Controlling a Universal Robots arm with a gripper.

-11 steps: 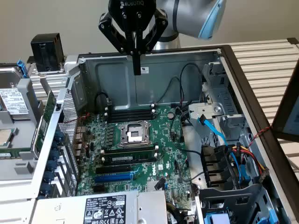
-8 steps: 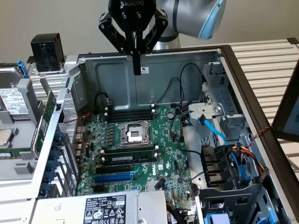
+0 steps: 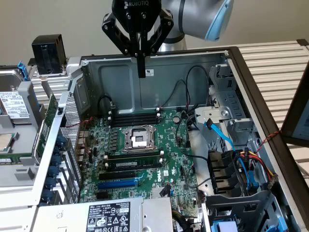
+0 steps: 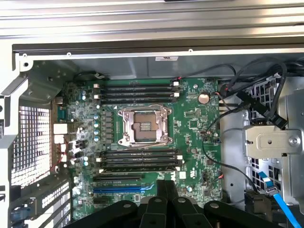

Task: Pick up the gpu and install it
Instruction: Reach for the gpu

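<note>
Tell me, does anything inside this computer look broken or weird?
Nothing looks broken or spilled. One odd spot: the square socket in the middle of the motherboard sits bare, with nothing mounted on it. The hand hangs shut and empty above the case.

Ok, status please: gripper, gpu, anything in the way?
Gripper shut, empty, above open case. Gpu likely the green card outside case, untouched. Blue slot bare, no cable across it.

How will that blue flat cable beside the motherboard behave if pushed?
The blue cable probably flexes easily; it hangs in a loose curve. Likely light, being thin and flat. It may spring back, as one end looks plugged in.
</note>
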